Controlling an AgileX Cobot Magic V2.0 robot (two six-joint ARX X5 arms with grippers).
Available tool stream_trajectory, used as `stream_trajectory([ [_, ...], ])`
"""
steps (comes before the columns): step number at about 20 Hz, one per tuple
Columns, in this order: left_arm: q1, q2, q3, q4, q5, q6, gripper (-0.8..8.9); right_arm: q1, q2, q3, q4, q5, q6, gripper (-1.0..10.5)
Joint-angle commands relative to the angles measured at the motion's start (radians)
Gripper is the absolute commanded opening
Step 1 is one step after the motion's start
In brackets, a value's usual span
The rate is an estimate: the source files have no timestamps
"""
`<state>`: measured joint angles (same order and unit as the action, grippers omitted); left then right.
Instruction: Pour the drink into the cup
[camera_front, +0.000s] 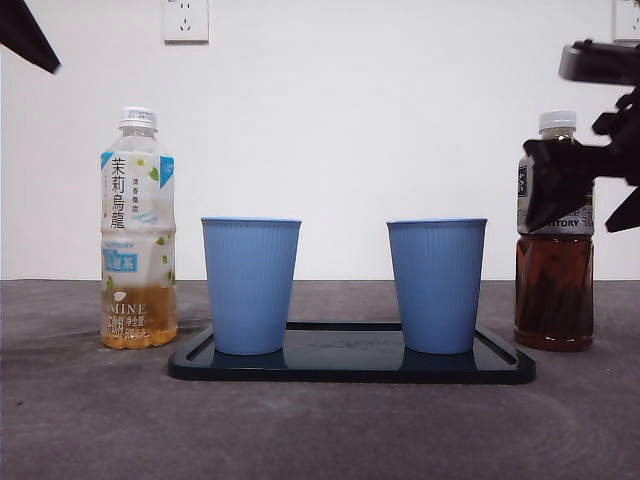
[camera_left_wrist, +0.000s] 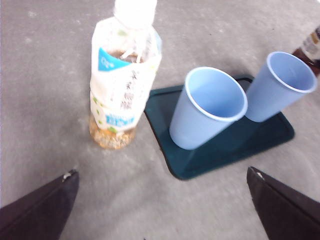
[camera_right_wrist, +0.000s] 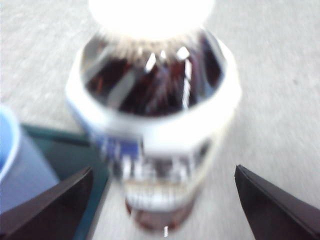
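While the right gripper (camera_right_wrist: 162, 200) hangs spread either side of the dark tea bottle (camera_front: 554, 240), beside the tray (camera_front: 500, 367), its smooth, nearly full, weighty body suggests gripping the labelled waist.

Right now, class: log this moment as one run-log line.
right gripper: open, flanking dark tea bottle | left gripper: open, moving toward light tea bottle | cups: empty, on tray | pour: not started
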<state>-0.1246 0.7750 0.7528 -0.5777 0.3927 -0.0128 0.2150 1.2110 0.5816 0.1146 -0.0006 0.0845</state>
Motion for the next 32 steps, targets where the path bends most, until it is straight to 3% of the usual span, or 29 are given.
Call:
stream_trajectory([
  [1, -0.013, 0.064, 0.013, 0.059, 0.0, 0.013, 6.32, 0.007, -0.058, 0.013, -0.082, 0.0, 0.021, 4.6],
  [6, -0.058, 0.218, -0.062, 0.244, -0.014, 0.012, 6.33, 0.039, -0.246, 0.013, -0.253, 0.0, 0.05, 4.5],
  [18, -0.136, 0.604, -0.148, 0.756, -0.217, -0.003, 6.35, 0.163, -0.783, 0.013, -0.616, 0.0, 0.133, 4.5],
  [27, -0.136, 0.757, -0.148, 0.976, -0.244, -0.003, 6.14, 0.163, -0.975, 0.014, -0.702, 0.0, 0.134, 4.5],
  [32, -0.136, 0.778, -0.148, 1.02, -0.244, -0.004, 3.9, 0.163, -0.979, 0.014, -0.708, 0.0, 0.133, 4.5],
])
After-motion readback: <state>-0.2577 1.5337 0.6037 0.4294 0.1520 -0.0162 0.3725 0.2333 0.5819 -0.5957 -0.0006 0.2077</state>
